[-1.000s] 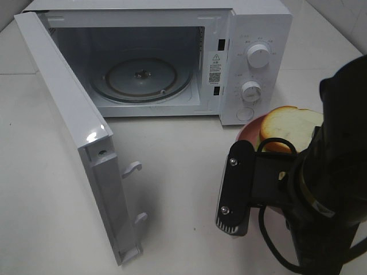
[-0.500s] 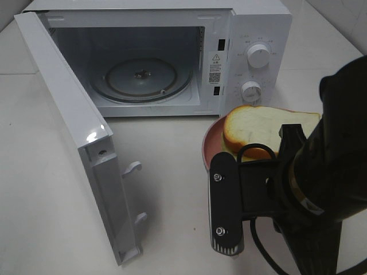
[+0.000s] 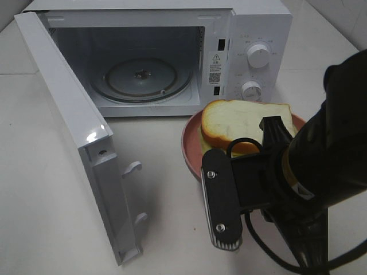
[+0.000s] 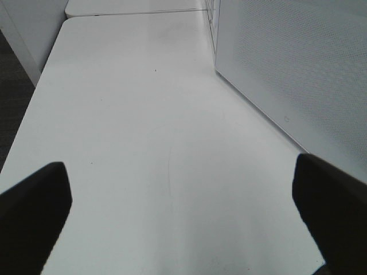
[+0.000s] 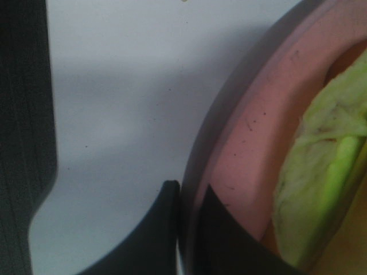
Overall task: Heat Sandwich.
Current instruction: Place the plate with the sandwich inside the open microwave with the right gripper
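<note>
nearest, the black right arm [image 3: 327, 172] reaches in low from the right, its right hand [image 5: 186, 229] clamped on the rim of the round pink plate [image 3: 191, 144], one finger outside the edge and one inside. on that plate lies the stacked pale-bread sandwich [image 3: 241, 121], its long axis running across the front of the white microwave oven [image 3: 252, 23], rounded crust end toward the wide-open door [image 3: 69, 109], green filling beneath. the left hand [image 4: 183, 217] hangs over the white tabletop [image 4: 143, 114] beside a white perforated panel [image 4: 287, 69], fingers apart.
</note>
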Robot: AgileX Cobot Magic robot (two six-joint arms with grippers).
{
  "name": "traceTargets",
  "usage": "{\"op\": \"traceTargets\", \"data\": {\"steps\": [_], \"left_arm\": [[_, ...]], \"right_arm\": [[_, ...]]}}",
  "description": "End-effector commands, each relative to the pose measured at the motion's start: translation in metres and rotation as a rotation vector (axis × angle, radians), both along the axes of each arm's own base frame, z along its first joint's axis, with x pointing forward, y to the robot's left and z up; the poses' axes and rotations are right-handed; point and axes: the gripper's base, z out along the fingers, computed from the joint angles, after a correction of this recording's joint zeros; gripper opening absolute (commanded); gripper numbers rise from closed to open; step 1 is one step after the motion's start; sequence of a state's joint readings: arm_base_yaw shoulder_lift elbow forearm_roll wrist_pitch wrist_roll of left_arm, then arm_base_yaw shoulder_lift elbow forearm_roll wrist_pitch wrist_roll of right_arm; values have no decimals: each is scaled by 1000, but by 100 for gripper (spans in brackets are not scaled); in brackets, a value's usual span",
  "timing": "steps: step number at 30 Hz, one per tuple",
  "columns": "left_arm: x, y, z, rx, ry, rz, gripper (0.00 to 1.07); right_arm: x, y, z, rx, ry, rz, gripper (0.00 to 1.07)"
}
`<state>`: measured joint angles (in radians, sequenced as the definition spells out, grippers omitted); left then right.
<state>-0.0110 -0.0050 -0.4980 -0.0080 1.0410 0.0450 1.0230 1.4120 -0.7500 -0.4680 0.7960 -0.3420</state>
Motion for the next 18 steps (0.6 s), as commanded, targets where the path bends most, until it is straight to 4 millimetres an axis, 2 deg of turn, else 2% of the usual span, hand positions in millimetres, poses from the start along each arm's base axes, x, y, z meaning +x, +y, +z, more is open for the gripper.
{"op": "traceTargets", "data": {"steps": [1, 11, 18], "left_arm": [[-4, 0, -1, -2, -29, 5, 104], [-4, 0, -1, -2, -29, 5, 104], [-4, 0, -1, -2, -29, 5, 104]], "right_arm": [[13, -7, 3, -7, -28, 71, 0], [31, -12, 4, 10, -68, 203, 0], [39, -17, 4, -39, -73, 314, 0]]}}
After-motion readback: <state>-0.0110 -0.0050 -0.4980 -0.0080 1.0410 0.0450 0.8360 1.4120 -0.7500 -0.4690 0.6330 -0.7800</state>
